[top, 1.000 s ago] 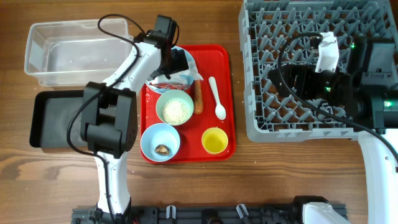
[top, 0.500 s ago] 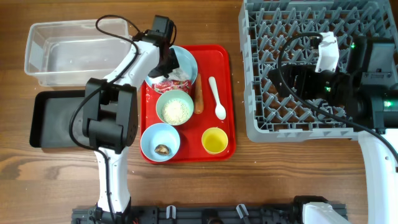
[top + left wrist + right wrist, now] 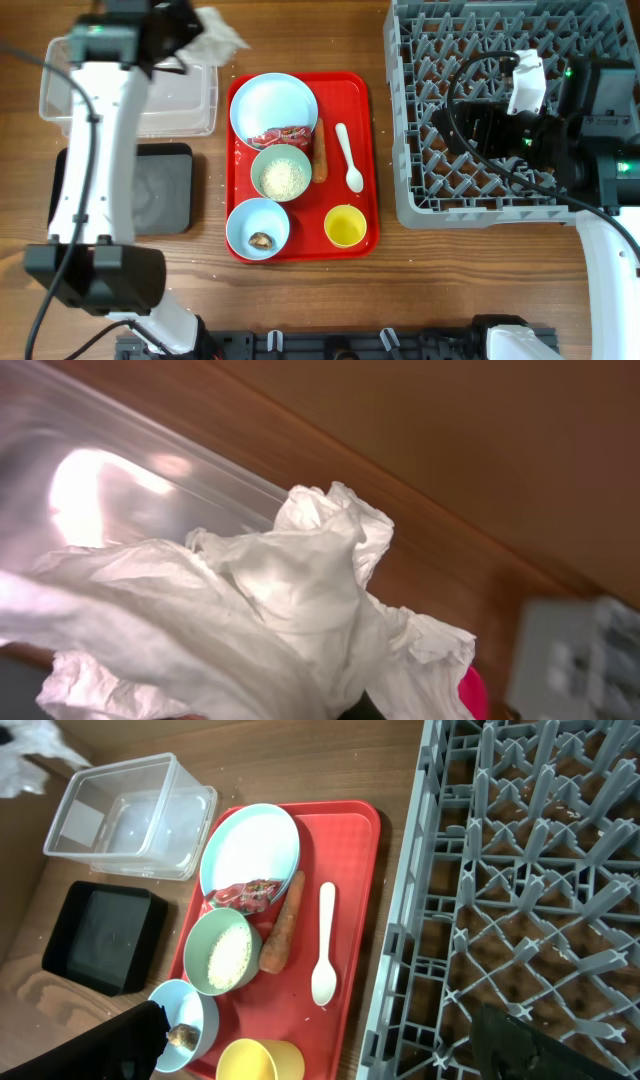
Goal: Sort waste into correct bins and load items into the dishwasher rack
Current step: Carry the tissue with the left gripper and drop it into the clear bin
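My left gripper (image 3: 192, 24) is raised at the back left and shut on the crumpled white napkin (image 3: 221, 34) (image 3: 300, 590), which hangs over the far right corner of the clear tub (image 3: 130, 92). The napkin hides its fingers in the left wrist view. The black tray (image 3: 150, 190) lies in front of the tub. On the red tray (image 3: 368, 150) are the light blue plate (image 3: 272, 98), red-and-white wrapper (image 3: 278, 137), carrot stick (image 3: 319, 152), white spoon (image 3: 350, 158), rice bowl (image 3: 281, 174), bowl with a brown lump (image 3: 258, 228) and yellow cup (image 3: 345, 226). My right gripper (image 3: 315, 1020) is open over the grey rack (image 3: 420, 190).
The red tray sits between the two bins and the rack, with a strip of bare wood on either side. The right arm's body and cables (image 3: 560, 130) cover the rack's middle and right part.
The left gripper shut on the napkin at the plate, lifted it and carried it left and back to the clear tub's corner. The plate now holds only the wrapper. The right arm has not moved.
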You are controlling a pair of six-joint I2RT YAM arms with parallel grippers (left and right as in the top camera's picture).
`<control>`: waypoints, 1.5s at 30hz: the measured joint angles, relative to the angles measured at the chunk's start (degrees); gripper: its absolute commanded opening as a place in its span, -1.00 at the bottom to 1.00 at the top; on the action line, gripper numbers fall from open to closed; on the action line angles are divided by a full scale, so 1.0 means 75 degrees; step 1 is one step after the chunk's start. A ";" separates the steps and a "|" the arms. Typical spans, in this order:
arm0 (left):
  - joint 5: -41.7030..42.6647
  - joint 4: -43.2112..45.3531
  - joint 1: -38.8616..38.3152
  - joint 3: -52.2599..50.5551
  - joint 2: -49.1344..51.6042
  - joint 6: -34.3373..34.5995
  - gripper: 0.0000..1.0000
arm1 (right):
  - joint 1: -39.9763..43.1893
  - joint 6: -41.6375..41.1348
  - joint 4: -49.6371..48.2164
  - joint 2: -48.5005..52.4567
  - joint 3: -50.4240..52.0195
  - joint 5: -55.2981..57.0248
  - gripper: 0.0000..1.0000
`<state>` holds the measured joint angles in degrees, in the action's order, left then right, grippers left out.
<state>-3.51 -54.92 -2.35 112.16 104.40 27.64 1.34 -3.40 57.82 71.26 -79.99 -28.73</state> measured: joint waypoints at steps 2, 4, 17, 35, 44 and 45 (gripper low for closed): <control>-0.0332 0.0003 0.0816 -0.0003 0.0119 -0.0140 -0.85 | 0.0000 0.0000 0.0000 0.0000 0.0000 0.0000 0.99; -0.0455 0.0050 0.1311 -0.0003 0.0335 -0.0280 -0.55 | 0.0000 0.0000 -0.0003 -0.0003 0.0000 0.0000 1.00; -0.0373 0.0548 0.2209 -0.0015 0.2818 -0.0603 0.99 | 0.0000 0.0000 -0.0012 0.0000 0.0000 0.0000 1.00; 0.0516 0.0495 0.2206 -0.0015 0.2824 0.0023 0.99 | 0.0000 0.0000 -0.0117 0.0000 0.0000 0.0000 0.99; 0.0685 -0.0286 0.2180 0.0513 0.2675 0.0085 0.99 | 0.0000 0.0000 -0.0140 0.0000 0.0000 0.0000 0.99; 0.0685 -0.0309 0.2159 0.0708 0.2629 0.0079 0.99 | 0.0000 0.0000 -0.0140 0.0000 0.0000 0.0000 0.99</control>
<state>1.63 -57.23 13.85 117.47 124.11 28.23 1.34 -3.40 56.77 71.26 -79.99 -28.73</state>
